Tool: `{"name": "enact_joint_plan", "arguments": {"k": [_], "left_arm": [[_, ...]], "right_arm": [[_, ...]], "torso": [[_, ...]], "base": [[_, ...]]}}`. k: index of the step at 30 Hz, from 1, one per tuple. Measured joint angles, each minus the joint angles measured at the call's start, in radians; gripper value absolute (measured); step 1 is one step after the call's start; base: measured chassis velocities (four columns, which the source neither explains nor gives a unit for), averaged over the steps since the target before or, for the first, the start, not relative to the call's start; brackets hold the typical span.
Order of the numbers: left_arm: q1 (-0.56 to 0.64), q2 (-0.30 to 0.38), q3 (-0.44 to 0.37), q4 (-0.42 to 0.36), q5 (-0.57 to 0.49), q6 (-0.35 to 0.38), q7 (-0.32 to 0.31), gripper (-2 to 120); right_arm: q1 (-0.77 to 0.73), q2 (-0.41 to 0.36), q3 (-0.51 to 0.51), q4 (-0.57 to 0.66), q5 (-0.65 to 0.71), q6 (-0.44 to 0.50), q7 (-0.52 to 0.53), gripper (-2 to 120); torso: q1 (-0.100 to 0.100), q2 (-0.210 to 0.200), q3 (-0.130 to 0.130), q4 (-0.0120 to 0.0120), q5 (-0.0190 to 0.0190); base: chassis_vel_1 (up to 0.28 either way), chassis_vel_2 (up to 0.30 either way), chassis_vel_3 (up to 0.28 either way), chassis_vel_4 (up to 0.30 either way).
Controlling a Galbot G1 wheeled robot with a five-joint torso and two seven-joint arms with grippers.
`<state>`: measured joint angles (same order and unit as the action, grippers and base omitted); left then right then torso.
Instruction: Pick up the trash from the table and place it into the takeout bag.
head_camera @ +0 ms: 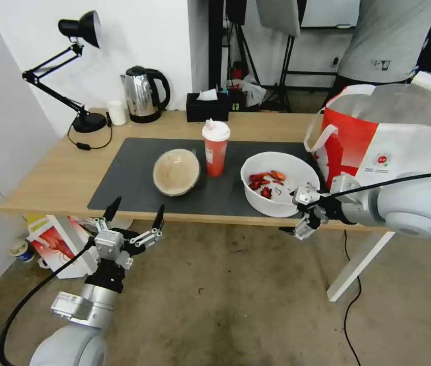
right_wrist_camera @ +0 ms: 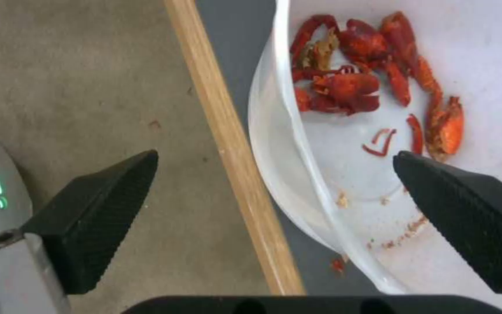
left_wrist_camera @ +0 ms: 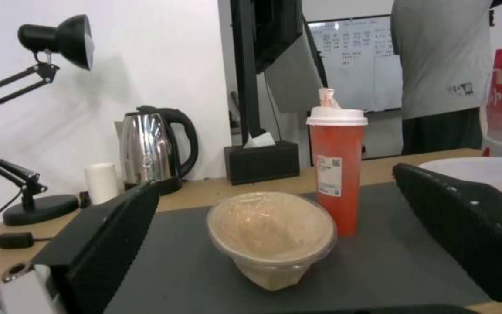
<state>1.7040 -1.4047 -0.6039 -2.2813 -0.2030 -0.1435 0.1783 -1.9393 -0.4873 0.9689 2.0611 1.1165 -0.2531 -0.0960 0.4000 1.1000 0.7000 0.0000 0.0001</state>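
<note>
On the table (head_camera: 58, 173), a dark mat (head_camera: 129, 178) carries a tan shallow bowl (head_camera: 176, 172) (left_wrist_camera: 271, 237), a red paper cup with a white lid (head_camera: 215, 150) (left_wrist_camera: 337, 174) and a wide white bowl with red food scraps (head_camera: 261, 198) (right_wrist_camera: 344, 174). The takeout bag (head_camera: 393, 137) stands open at the table's right end. My right gripper (head_camera: 297, 213) (right_wrist_camera: 274, 153) is open, straddling the white bowl's near rim, with one finger over the bowl and the other outside past the table edge. My left gripper (head_camera: 138, 205) (left_wrist_camera: 275, 176) hangs open just below the table's front edge, facing the tan bowl.
At the back of the table stand a steel kettle (head_camera: 143, 94), a black tissue box (head_camera: 207, 107), a small white cup (head_camera: 117, 112) and a black desk lamp (head_camera: 73, 76). A small red-white bag (head_camera: 55, 239) lies on the floor under the left end. A person (head_camera: 388, 40) stands behind the takeout bag.
</note>
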Motion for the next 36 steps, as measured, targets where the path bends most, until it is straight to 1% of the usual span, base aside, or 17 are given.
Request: {"name": "enact_joint_plan", "arguments": {"k": [2,5,8,9,16,17,18,20,21,24,25,28,29,30,33,34,36], "left_arm": [[0.000,0.000,0.000,0.000,0.000,0.000,0.000,100],[0.002,-0.001,-0.002,0.002,0.001,-0.002,0.000,100],[0.002,-0.001,-0.003,0.003,0.001,-0.002,0.000,100],[0.001,0.001,-0.005,0.007,0.001,-0.002,0.001,100],[-0.001,0.002,-0.006,0.010,0.001,-0.003,0.001,100],[-0.001,0.002,-0.006,0.011,0.001,-0.003,0.001,100],[-0.003,0.003,-0.006,0.013,0.001,-0.003,0.001,100],[-0.012,0.005,-0.004,0.020,0.001,-0.003,0.001,100],[-0.012,0.005,-0.004,0.020,0.001,-0.003,0.001,100],[-0.023,0.007,0.000,0.025,0.000,-0.003,0.000,100],[-0.023,0.007,0.000,0.025,0.000,-0.003,0.000,100],[-0.033,0.008,0.005,0.032,-0.001,-0.003,0.000,100],[-0.035,0.010,0.005,0.033,-0.002,-0.003,0.000,100],[-0.035,0.010,0.005,0.033,-0.002,-0.003,0.000,100],[-0.047,0.014,0.007,0.038,-0.006,-0.003,-0.001,100],[-0.047,0.014,0.007,0.038,-0.006,-0.003,-0.001,100],[-0.056,0.014,0.013,0.043,-0.007,-0.003,-0.001,100]], "right_arm": [[-0.006,-0.001,0.005,-0.002,0.000,0.000,0.000,100],[-0.068,-0.011,0.048,-0.021,0.001,0.008,0.000,100],[-0.077,-0.013,0.054,-0.023,0.001,0.009,0.000,100],[-0.110,-0.020,0.077,-0.031,0.002,0.010,0.002,99],[-0.127,-0.022,0.089,-0.037,0.002,0.010,0.003,98],[-0.133,-0.023,0.093,-0.038,0.002,0.011,0.003,96],[-0.144,-0.023,0.100,-0.042,0.002,0.011,0.004,92],[-0.161,-0.022,0.107,-0.046,0.002,0.014,0.008,80],[-0.161,-0.022,0.107,-0.046,0.002,0.014,0.008,80],[-0.158,-0.022,0.108,-0.047,0.005,0.017,0.021,68],[-0.158,-0.022,0.108,-0.047,0.005,0.017,0.021,68],[-0.134,-0.021,0.099,-0.045,0.027,0.024,0.020,51],[-0.129,-0.022,0.097,-0.044,0.033,0.029,0.021,47],[-0.129,-0.022,0.097,-0.044,0.033,0.029,0.021,47],[-0.095,-0.019,0.077,-0.035,0.048,0.034,0.018,32],[-0.095,-0.019,0.077,-0.035,0.048,0.034,0.018,32],[-0.082,-0.011,0.065,-0.031,0.051,0.036,0.007,24]], "torso": [[0.000,0.000,0.000,0.0000,-0.0001],[0.000,0.000,0.000,0.0001,0.0000],[0.000,0.000,0.000,0.0002,0.0000],[0.000,0.000,0.000,0.0001,-0.0002],[0.000,0.000,0.000,0.0001,-0.0002],[0.000,0.000,0.000,0.0001,-0.0003],[0.000,0.000,0.000,0.0001,-0.0003],[0.000,0.000,0.000,0.0000,0.0001],[0.000,0.000,0.000,0.0000,0.0001],[0.000,0.000,0.000,0.0000,-0.0001],[0.000,0.000,0.000,0.0000,-0.0001],[0.000,0.000,0.000,0.0000,-0.0002],[0.000,0.000,0.000,0.0000,-0.0002],[0.000,0.000,0.000,0.0000,-0.0002],[0.000,0.000,0.000,0.0001,-0.0002],[0.000,0.000,0.000,0.0001,-0.0002],[0.000,0.000,0.000,0.0000,0.0000]], "base": [[0.000,0.000,0.000,0.000],[0.000,0.000,0.000,0.000],[0.000,0.000,0.000,0.000],[0.000,0.000,0.000,0.000],[0.000,0.000,0.000,0.000],[0.000,0.000,0.000,0.000],[0.000,0.000,0.000,0.000],[0.000,0.000,0.000,0.000],[0.000,0.000,0.000,0.000],[0.000,0.000,0.000,0.000],[0.000,0.000,0.000,0.000],[0.000,0.000,0.000,0.000],[0.000,0.000,0.000,0.000],[0.000,0.000,0.000,0.000],[0.000,0.000,0.000,0.000],[0.000,0.000,0.000,0.000],[0.000,0.000,0.000,0.000]]}}
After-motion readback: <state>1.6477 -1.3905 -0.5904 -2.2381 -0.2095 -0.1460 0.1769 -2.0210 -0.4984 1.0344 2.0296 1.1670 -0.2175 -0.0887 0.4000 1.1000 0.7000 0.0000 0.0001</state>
